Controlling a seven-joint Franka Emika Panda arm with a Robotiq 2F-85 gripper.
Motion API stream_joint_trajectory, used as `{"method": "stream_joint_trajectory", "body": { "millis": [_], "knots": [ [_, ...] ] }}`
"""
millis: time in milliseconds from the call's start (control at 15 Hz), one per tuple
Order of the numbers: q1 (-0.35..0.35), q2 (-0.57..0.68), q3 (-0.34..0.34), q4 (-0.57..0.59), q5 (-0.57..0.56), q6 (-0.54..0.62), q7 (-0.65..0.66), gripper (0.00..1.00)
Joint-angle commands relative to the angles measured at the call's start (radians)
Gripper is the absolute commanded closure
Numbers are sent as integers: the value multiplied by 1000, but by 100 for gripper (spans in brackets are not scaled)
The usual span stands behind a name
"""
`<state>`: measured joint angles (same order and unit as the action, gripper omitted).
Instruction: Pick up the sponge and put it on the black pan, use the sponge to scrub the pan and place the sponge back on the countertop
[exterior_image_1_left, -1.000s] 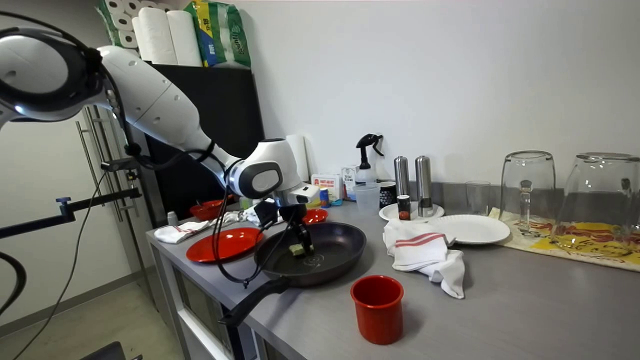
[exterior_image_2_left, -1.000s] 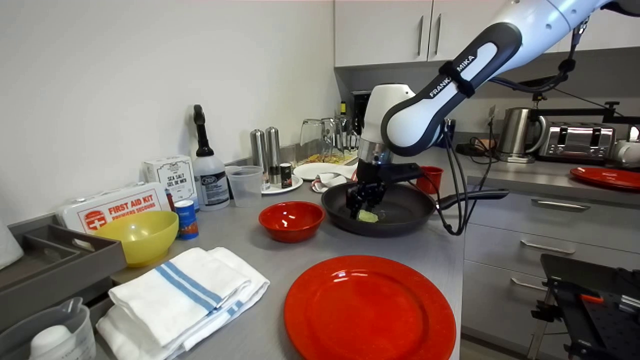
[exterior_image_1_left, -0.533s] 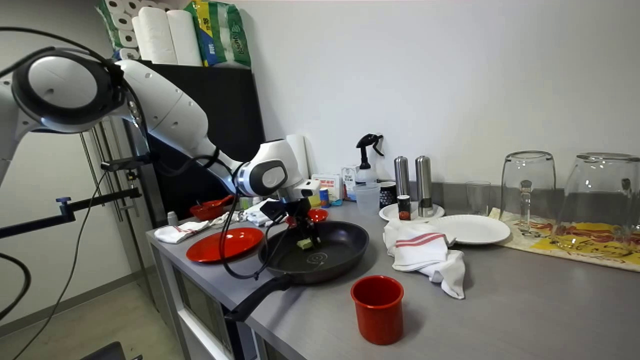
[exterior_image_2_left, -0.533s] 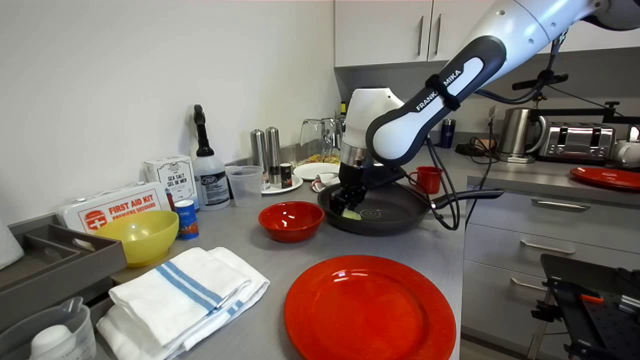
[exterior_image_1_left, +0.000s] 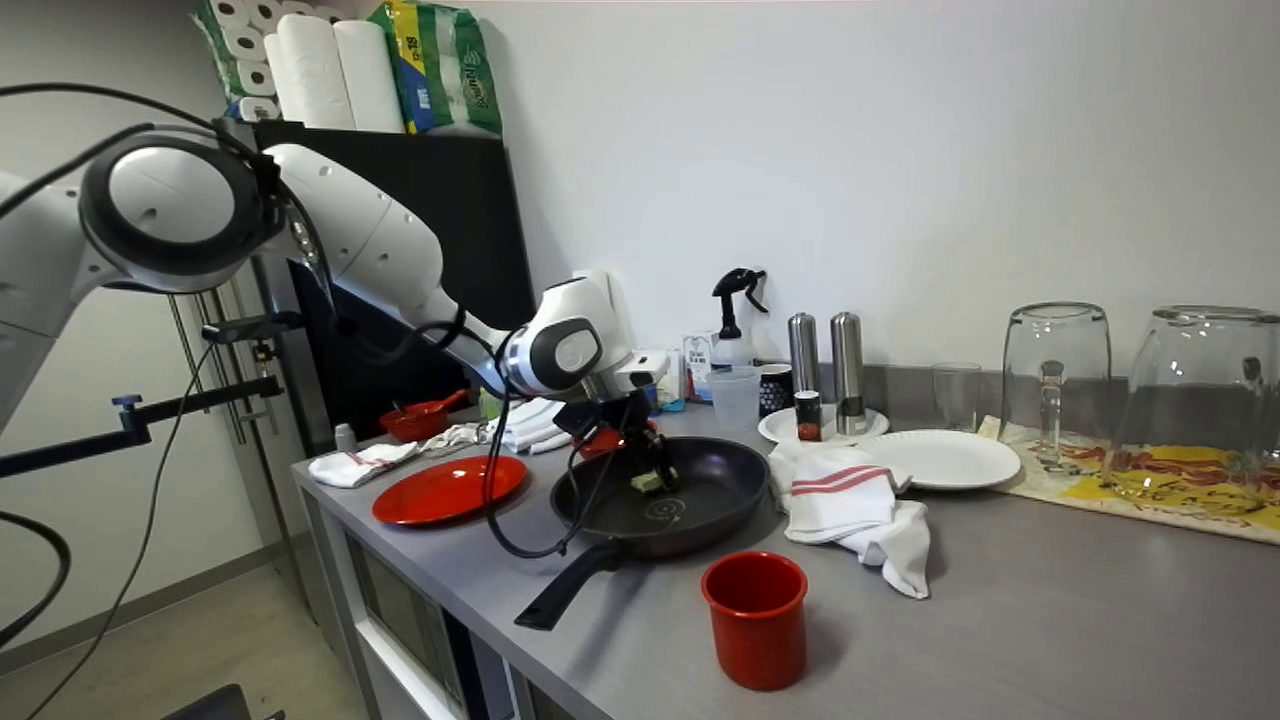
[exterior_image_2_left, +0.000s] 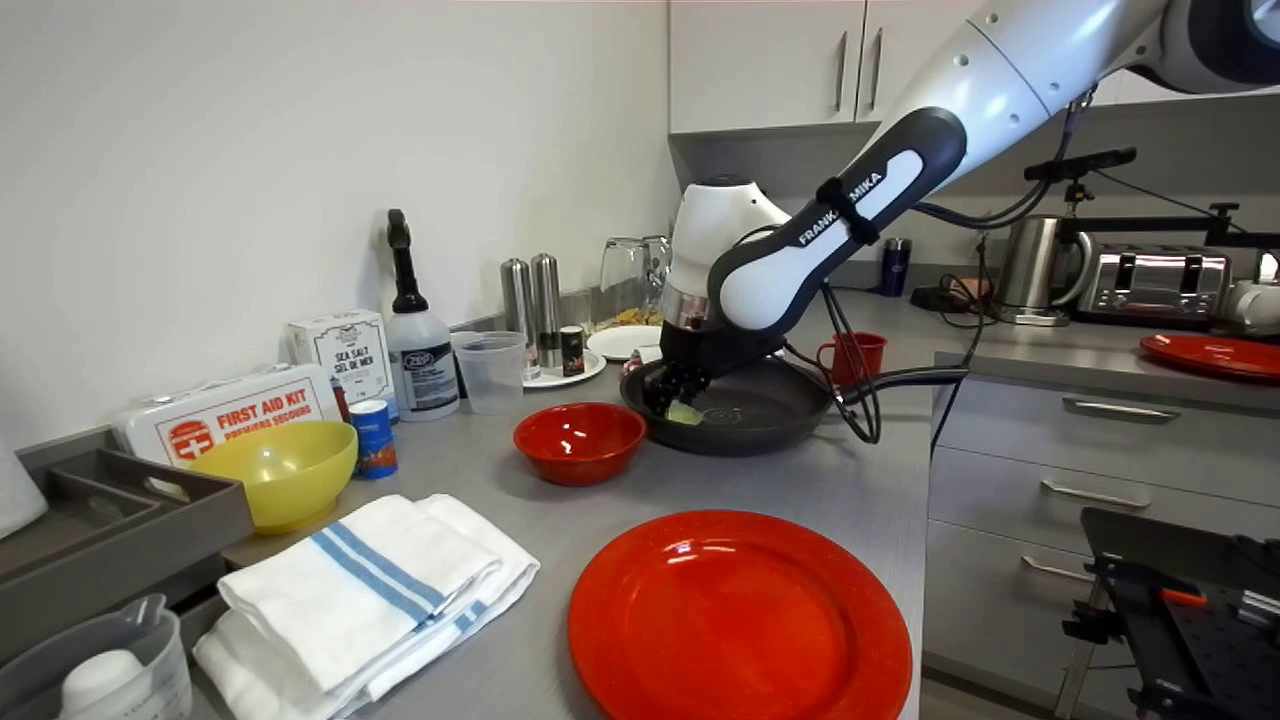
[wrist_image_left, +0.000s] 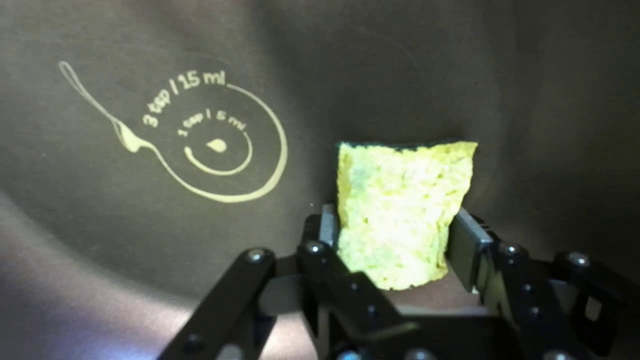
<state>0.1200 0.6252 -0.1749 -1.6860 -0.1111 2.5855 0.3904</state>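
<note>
Scrubbing, by my reading. Fingers (wrist_image_left: 469, 250) clamped on sponge (wrist_image_left: 402, 215) inside black pan (exterior_image_1_left: 718, 500), at four o'clock from printed measuring mark (wrist_image_left: 220, 146) in wrist view. Best: light pressure, level strokes. Red bowl (exterior_image_2_left: 580, 444) close at pan's half past eight in an exterior view; hard push could slide pan over desk (exterior_image_1_left: 1000, 620) into it.

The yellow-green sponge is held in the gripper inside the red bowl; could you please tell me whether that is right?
Not quite: the yellow-green sponge is held in the gripper, but it is inside the black frying pan, as the wrist view and both exterior views show.
</note>
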Motion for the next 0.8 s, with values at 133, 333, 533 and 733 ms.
{"method": "stream_joint_trajectory", "body": {
  "millis": [133, 333, 533, 733],
  "knots": [
    [10, 61, -22, 51, -11, -8, 35, 72],
    [4, 38, -11, 25, 8, -31, 39, 72],
    [-8, 14, 3, 2, 38, -62, 52, 72],
    [-27, -13, 21, -17, 86, -101, 66, 72]
  ]
}}
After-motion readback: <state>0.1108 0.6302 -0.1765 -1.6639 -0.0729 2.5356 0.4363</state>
